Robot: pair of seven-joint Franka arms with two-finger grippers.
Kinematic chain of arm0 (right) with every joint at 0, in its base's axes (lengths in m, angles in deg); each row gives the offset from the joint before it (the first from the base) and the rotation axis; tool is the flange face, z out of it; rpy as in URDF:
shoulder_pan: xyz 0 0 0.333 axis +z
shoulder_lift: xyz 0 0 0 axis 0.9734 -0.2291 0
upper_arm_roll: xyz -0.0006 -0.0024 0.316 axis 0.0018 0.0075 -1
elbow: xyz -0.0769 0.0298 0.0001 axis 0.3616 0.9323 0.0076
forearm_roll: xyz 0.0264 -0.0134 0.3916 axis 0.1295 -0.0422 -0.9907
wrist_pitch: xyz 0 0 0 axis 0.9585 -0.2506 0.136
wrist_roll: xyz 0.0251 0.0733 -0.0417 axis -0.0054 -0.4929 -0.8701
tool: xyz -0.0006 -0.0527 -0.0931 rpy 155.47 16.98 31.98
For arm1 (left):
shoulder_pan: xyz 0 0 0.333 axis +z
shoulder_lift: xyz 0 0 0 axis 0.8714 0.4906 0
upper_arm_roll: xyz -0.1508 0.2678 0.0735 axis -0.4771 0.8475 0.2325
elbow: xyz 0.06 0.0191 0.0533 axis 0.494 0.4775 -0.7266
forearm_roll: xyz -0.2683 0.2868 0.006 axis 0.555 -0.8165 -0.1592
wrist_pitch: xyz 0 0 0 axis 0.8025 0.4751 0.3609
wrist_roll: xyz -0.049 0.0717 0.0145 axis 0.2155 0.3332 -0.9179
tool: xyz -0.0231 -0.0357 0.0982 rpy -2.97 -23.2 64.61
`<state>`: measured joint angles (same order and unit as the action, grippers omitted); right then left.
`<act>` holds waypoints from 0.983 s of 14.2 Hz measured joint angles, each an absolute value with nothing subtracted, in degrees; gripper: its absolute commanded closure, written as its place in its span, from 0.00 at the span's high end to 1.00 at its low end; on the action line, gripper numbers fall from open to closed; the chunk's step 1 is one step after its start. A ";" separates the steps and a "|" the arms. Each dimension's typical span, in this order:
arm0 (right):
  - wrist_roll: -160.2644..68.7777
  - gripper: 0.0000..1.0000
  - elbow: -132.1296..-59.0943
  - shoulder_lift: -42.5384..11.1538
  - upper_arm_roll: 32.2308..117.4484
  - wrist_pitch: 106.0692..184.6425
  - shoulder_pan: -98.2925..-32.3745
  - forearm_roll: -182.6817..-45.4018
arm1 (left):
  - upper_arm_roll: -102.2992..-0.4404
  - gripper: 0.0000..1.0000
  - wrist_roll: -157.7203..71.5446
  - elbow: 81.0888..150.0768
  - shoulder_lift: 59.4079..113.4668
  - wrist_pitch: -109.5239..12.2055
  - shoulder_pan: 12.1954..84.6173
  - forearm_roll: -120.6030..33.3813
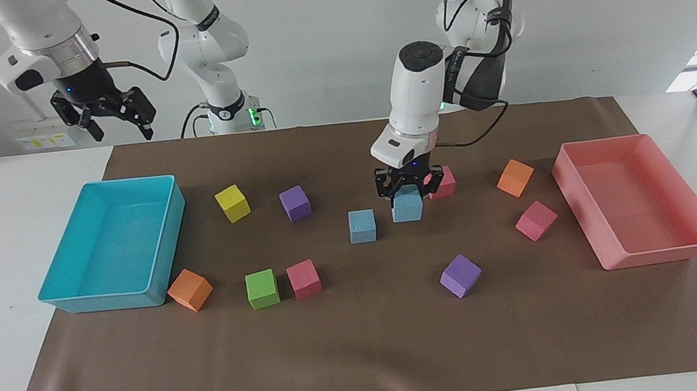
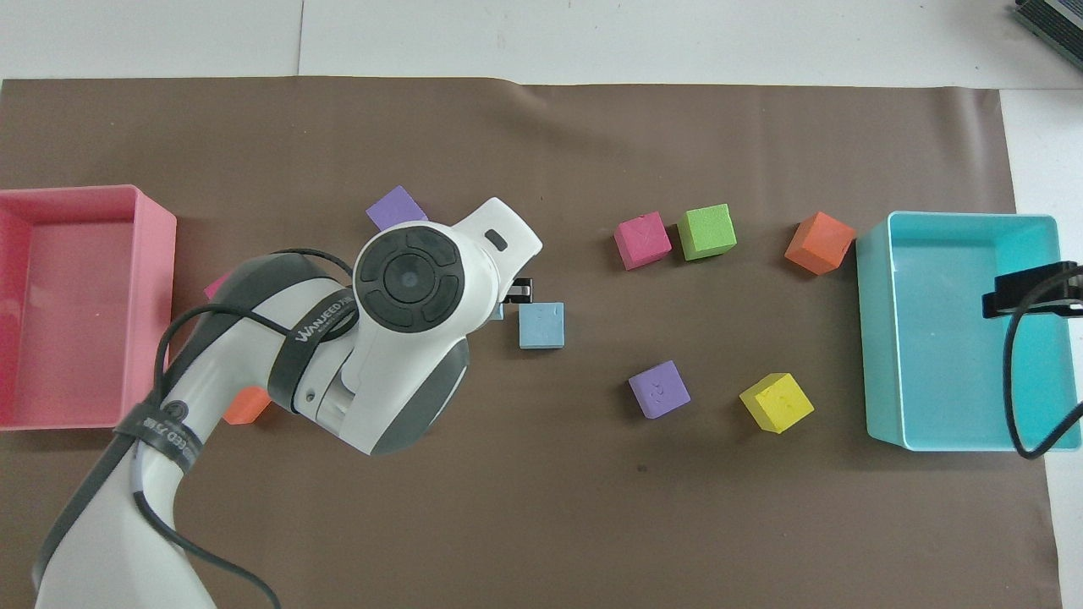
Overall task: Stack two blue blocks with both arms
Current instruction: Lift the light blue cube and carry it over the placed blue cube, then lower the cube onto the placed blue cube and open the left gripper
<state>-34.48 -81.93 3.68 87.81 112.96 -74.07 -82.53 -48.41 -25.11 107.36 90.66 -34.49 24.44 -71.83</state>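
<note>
Between left gripper (image 1: 406, 191) fingers: blue block (image 1: 406, 205), pinched on its sides | foam, light, squashy | second blue block (image 1: 362, 226) just beside | right gripper (image 1: 113, 116) spread, waiting.

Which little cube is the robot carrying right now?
Find the brown mat; over its middle hangs the left end effector, shut on a sky-blue cube. Its twin lies on the mat just beside it, ungripped.

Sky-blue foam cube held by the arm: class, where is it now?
In the facing view, the sky-blue foam cube hangs in the left end effector, mid-table, just beside the second sky-blue cube.
</note>
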 measured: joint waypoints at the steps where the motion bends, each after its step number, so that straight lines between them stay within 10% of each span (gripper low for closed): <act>1: -34.48 1.00 -81.93 3.68 87.81 112.96 -74.07 -82.54 | -48.40 0.11 -23.42 106.95 91.56 -34.86 23.28 -71.80; 14: -34.48 1.00 -81.93 3.68 87.81 112.96 -74.07 -82.54 | -48.12 0.11 -19.15 102.71 98.34 -37.06 19.13 -69.47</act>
<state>-34.48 -81.93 3.68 87.81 112.96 -74.07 -82.54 -48.12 -19.15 102.71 98.34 -37.06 19.13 -69.47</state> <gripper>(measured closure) 0.000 0.419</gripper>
